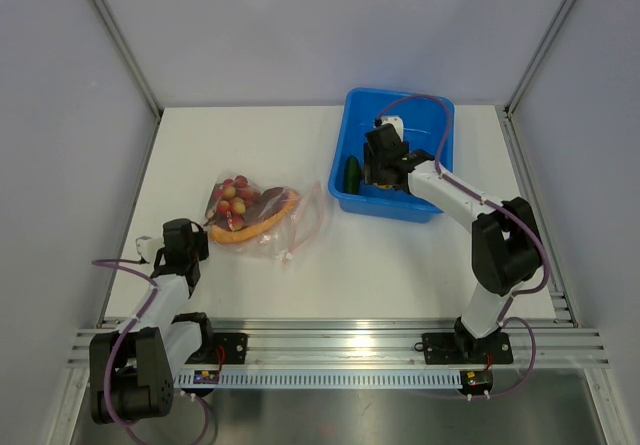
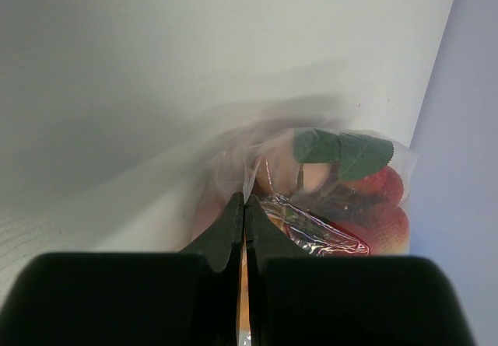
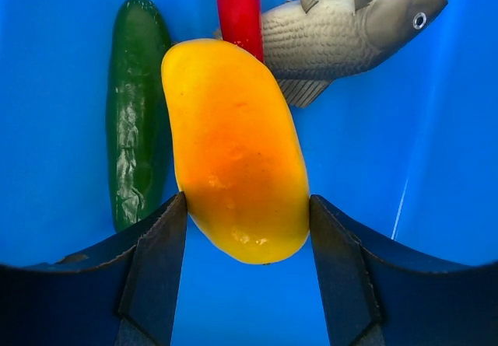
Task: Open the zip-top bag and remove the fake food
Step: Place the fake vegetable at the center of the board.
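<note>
The right gripper (image 3: 247, 206) hangs inside the blue tub (image 1: 432, 115). Its jaws pinch a yellow-orange mango (image 3: 233, 144) over the tub's floor, near the cucumber (image 3: 136, 113), the red pepper (image 3: 237, 8) and the fish (image 3: 342, 35). On release the smooth mango may roll against these.

The zip-top bag (image 1: 290, 227) lies on the counter (image 1: 400, 265), apart from the tub on the left arm's side, with the grape bunch (image 1: 232, 195) inside. The left gripper (image 2: 245, 206) has its jaws pressed together, it seems on the bag's corner film. Such thin plastic can slip out, and then the bag would shift at the next reach.
</note>
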Available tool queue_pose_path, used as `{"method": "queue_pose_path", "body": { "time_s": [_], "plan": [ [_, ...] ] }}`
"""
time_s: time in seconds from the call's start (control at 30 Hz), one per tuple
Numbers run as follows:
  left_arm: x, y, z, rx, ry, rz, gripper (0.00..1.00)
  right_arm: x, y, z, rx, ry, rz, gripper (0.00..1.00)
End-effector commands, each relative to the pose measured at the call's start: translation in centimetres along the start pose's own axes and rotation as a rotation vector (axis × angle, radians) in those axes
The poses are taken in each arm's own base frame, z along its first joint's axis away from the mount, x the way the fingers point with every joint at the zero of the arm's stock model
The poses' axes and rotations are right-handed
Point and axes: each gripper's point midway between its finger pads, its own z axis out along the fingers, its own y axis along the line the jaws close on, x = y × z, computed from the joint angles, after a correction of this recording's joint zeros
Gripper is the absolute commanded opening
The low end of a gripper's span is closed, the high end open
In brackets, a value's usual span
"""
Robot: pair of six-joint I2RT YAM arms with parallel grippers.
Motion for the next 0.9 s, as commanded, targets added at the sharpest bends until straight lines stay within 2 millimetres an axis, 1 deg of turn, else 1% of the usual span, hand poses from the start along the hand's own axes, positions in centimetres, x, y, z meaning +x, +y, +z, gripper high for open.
{"method": "queue_pose_path", "body": {
  "time_s": [0.0,0.13,0.17,0.27,0.3,0.33,0.4,0.43,0.53,0.67,0.77,0.8,0.87],
  "plan": [
    [0.1,-2.0,-0.3,0.049,0.011,-0.010,0.00,-2.4,0.0,-0.2,0.009,-0.054,0.044,0.31],
    [0.1,-2.0,-0.3,0.046,0.011,-0.009,0.00,-1.9,0.1,0.5,0.016,-0.036,0.040,0.33],
    [0.1,-1.9,-0.3,0.044,0.010,-0.008,0.00,-2.0,0.2,0.6,0.015,-0.035,0.041,0.33],
    [0.1,-2.0,-0.3,0.046,0.011,-0.006,0.00,-1.9,0.1,0.5,0.016,-0.027,0.043,0.38],
    [0.1,-2.1,-0.3,0.047,0.010,-0.006,0.00,-1.9,0.1,0.4,0.016,-0.026,0.043,0.40],
    [0.1,-2.0,-0.3,0.045,0.011,-0.004,0.00,-2.0,0.1,0.3,0.016,-0.029,0.048,0.49],
    [0.1,-2.1,-0.3,0.047,0.010,-0.006,0.00,-2.1,0.0,0.1,0.010,-0.036,0.054,0.54],
    [0.1,-2.1,-0.3,0.046,0.011,-0.004,0.00,-2.1,0.1,0.0,0.008,-0.038,0.054,0.55],
    [0.1,-2.1,-0.3,0.046,0.011,-0.004,0.00,-2.4,-0.1,-0.4,0.005,-0.049,0.066,0.65],
    [0.2,-2.1,-0.3,0.046,0.013,-0.004,0.00,-2.6,-0.1,-1.0,-0.003,-0.065,0.072,0.69],
    [0.1,-2.1,-0.3,0.048,0.011,-0.003,0.00,-2.8,-0.3,-1.4,-0.007,-0.077,0.082,0.80],
    [0.2,-2.1,-0.3,0.049,0.012,-0.004,0.00,-2.9,-0.2,-1.5,-0.009,-0.084,0.086,0.82],
    [0.1,-2.2,-0.3,0.049,0.011,-0.005,0.00,-3.1,-0.3,-1.8,-0.012,-0.095,0.090,0.82]
  ]
}}
